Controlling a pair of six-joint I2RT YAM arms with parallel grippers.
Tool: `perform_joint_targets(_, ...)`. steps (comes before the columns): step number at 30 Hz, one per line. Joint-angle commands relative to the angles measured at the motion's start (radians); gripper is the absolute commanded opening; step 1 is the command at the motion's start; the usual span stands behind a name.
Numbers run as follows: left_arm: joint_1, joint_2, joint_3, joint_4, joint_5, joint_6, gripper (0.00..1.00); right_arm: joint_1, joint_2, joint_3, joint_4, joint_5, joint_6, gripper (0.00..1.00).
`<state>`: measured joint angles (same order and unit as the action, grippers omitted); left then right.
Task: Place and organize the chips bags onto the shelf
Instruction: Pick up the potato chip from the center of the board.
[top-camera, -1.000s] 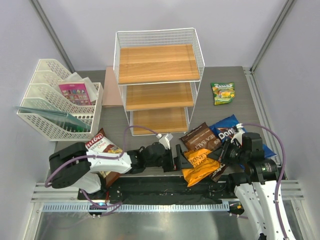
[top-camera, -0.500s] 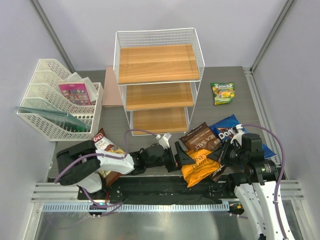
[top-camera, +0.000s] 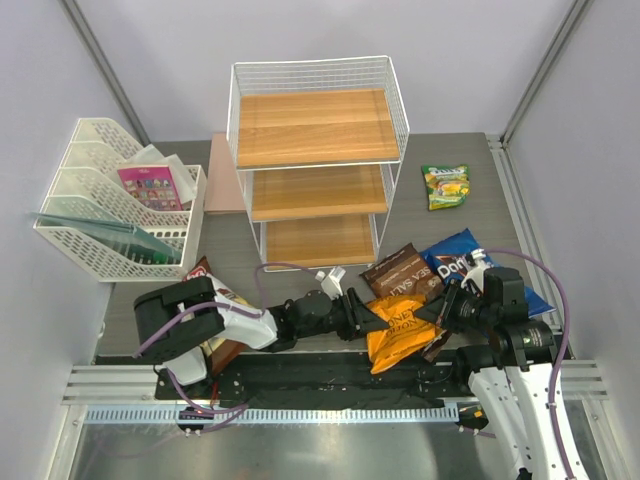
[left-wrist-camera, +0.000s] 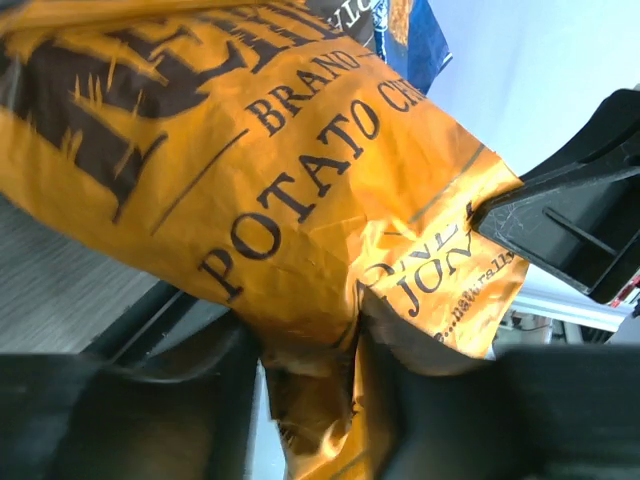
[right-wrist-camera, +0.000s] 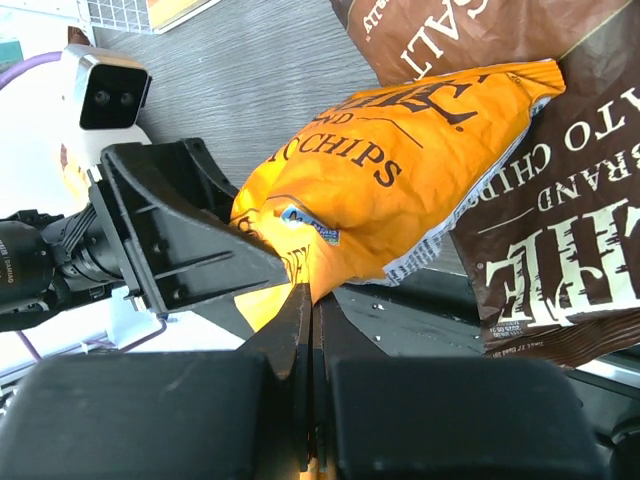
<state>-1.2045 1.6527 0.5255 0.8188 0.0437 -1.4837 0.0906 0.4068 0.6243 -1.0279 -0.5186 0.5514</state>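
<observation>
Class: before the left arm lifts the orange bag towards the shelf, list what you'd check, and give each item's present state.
1. Orange bag between the left gripper fingers: ok.
2. Grip firm: cannot tell.
3. Right gripper clear of the bag: not ok; it is shut on the bag's edge.
4. Nothing lying on the bag: ok; it tops the brown bag.
5. Shelf boards bare: ok.

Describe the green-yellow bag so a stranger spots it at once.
Start at the tall white wire shelf at the back. Right of it, a small green-yellow bag lies flat. It alone is green and sits apart from the pile of bigger bags nearer the front.
</observation>
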Motion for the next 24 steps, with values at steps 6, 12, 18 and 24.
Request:
perform_joint_targets(6, -0.003, -0.037, -0.005, -0.018, -0.036, 0.098, 0.0, 0.005, -0.017, 0.037, 0.012, -0.049, -0.008, 0.01)
perform_joint_targets(12, -0.003, -0.22, -0.001, -0.274, -0.128, 0.209, 0.0, 0.005, -0.013, 0.072, 0.008, -0.063, -0.005, 0.14)
perform_joint_targets(18, -0.003, -0.522, 0.008, -0.673, -0.372, 0.304, 0.0, 0.005, -0.003, 0.078, 0.025, -0.075, 0.004, 0.43)
perform_joint_targets(24, 0.017, -0.633, -0.007, -0.816, -0.462, 0.335, 0.0, 0.003, -0.005, 0.043, 0.071, -0.122, 0.045, 0.5)
